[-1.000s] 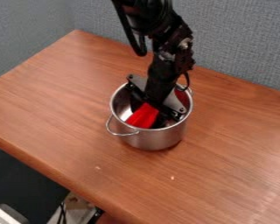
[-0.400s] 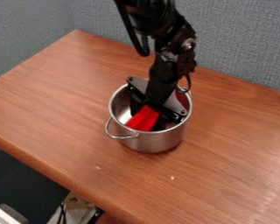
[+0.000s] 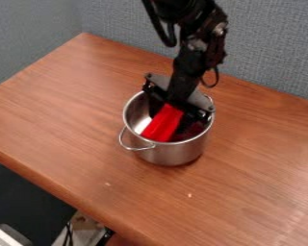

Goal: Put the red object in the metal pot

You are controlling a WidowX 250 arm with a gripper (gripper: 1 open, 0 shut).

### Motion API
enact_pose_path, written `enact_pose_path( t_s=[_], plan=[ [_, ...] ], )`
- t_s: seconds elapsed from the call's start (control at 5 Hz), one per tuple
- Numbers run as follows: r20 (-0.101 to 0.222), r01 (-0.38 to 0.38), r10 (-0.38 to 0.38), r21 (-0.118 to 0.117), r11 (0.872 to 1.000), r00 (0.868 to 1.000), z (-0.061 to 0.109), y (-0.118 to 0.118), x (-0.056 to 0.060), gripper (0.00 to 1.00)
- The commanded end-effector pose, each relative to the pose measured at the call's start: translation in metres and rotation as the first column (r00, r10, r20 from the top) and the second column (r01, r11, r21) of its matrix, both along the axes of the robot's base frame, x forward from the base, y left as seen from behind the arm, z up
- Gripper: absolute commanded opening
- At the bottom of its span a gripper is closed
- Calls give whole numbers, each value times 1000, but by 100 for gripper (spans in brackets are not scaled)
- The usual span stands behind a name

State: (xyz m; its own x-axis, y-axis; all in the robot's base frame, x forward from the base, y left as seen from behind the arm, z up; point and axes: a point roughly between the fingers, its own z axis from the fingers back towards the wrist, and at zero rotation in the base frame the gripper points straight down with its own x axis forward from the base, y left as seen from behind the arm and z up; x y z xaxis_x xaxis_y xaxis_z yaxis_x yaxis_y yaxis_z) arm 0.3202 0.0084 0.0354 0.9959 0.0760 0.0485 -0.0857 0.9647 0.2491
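Camera view — single oblique shot from above, looking down on the setup.

Desk: brown wood-grain top, seen at an angle, with its near edge running diagonally across the lower left. A grey textured wall stands behind it. Below the desk edge the floor area is dark and unclear.

Metal pot: shiny, round, straight-sided, standing upright near the middle of the desk. A small loop handle shows on its left side. The inside wall is reflective.

Red object: bright red bar, lying inside the pot, tilted, with its lower end toward the near-left part of the interior and its upper end toward the rim at the back. How it rests on the pot floor cannot be made out — the pot wall hides the bottom.

Arm: black, coming down from the top of the frame, pointing steeply downward into the pot mouth.

End effector: sits at rim level over the back half of the pot, with its black fingers spread apart on either side of the upper end of the red bar. Whether the finger pads touch the bar cannot be told — dark parts overlap it there. No clamping on the bar is visible.
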Motion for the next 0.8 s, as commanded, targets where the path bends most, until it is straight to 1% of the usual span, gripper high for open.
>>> enact_pose_path(
  t_s=[0.0,0.4,0.6],
  plan=[
    [28,37,-37,-3,999,999,17,-2,3,0],
    [7,103,-103,-11,995,995,37,-1,-7,0],
    [24,74,-74,-11,997,997,36,-8,-24,0]
  ],
)
